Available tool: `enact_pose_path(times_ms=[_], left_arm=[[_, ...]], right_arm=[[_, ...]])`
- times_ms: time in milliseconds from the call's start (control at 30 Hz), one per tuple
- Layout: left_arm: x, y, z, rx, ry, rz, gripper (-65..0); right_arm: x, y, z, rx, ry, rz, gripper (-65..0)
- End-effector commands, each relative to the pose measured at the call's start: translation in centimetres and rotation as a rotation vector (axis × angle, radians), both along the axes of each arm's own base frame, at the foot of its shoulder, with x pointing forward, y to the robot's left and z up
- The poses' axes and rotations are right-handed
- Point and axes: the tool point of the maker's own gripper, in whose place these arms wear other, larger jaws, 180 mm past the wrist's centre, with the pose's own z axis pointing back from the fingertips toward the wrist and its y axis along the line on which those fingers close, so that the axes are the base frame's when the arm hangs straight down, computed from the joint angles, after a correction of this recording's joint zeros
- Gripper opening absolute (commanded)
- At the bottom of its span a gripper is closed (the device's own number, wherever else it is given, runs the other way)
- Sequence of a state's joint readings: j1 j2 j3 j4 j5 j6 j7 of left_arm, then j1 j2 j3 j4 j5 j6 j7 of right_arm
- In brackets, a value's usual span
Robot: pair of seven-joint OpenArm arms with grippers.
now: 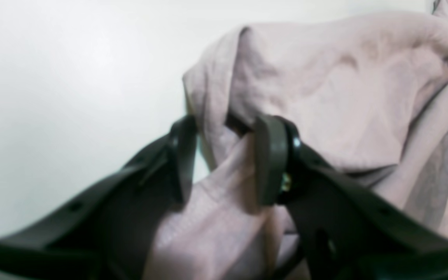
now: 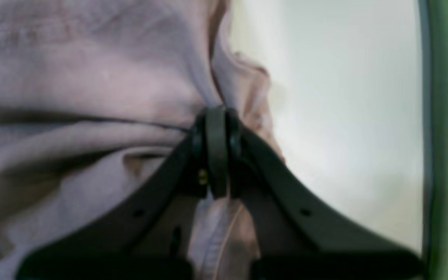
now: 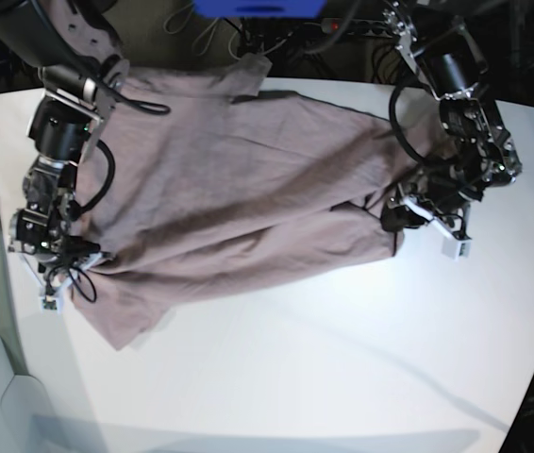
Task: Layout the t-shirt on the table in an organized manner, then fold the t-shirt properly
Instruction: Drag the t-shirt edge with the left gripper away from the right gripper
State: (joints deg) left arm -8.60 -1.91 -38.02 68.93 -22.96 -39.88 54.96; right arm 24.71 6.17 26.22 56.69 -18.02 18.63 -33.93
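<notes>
In the right wrist view the right gripper (image 2: 217, 155) sits at the centre of the frame with its dark jaws pressed tight together, pinching a fold of the t-shirt (image 2: 91, 97); cloth fills the left half, and the white table (image 2: 344, 116) shows to the right. In the base view this gripper (image 3: 71, 253) is at the left edge of the frame, its arm reaching down from the upper left and bent at the wrist over the shirt's lower left part.

The left gripper (image 1: 226, 159) has its jaws a little apart, with a bunched ridge of cloth (image 1: 325, 85) caught between them. In the base view it (image 3: 401, 215) is at the right, its arm descending from the top right and curling inward to the shirt's right edge.

The t-shirt (image 3: 239, 189) lies wrinkled and stretched across the upper middle of the table (image 3: 342, 359), held between the two grippers.
</notes>
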Motion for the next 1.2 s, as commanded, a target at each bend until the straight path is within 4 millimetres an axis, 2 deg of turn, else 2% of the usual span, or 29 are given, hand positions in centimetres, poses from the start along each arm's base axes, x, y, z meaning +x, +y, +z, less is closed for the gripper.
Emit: enact_pose_path(times_ms=[0,300,367,500,567,700,800,833,1067,1167], left_arm=[[1.0,0.3,1.1,0.007,-0.037,0.001,-40.7],[0.9,0.6,0.8,0.014,-0.026,0.003,-41.4],[0.9,0.3,0.3,-0.002,-0.013,0.003,-45.5],[1.5,-0.3,-1.1,-0.068,0.0,0.031,-58.0],[1.4,-0.8,-1.9,-0.092,0.018,0.033,-58.9],[1.6,-0.6,-1.4,-0.089,0.006,0.035,-59.9],[2.1,0.4,0.3,-0.042,-0.036,0.03,-65.0],[2.1,0.6,0.7,-0.027,-0.043,0.026,-64.7],[4.2,4.5,6.9,0.146,-0.197,0.023,-64.6],[5.4,5.2,9.5,0.223,-0.258,-0.017,-64.6]], right_arm=[[1.4,-0.9,2.1,-0.019,-0.059,-0.012,-65.0],[1.5,-0.8,2.1,-0.018,-0.061,-0.011,-65.0],[1.2,-0.8,1.7,-0.019,-0.053,-0.011,-65.0],[1.0,-0.8,1.6,-0.02,-0.053,-0.009,-65.0],[0.9,-0.9,1.5,-0.019,-0.052,-0.011,-65.0],[0.9,-0.9,1.5,-0.018,-0.05,-0.013,-65.0],[0.9,-0.9,1.6,-0.019,-0.049,-0.014,-65.0],[0.9,-0.9,1.6,-0.019,-0.049,-0.014,-65.0],[0.9,-0.9,1.5,-0.018,-0.05,-0.013,-65.0],[0.8,-0.9,1.4,-0.017,-0.048,-0.015,-65.0]])
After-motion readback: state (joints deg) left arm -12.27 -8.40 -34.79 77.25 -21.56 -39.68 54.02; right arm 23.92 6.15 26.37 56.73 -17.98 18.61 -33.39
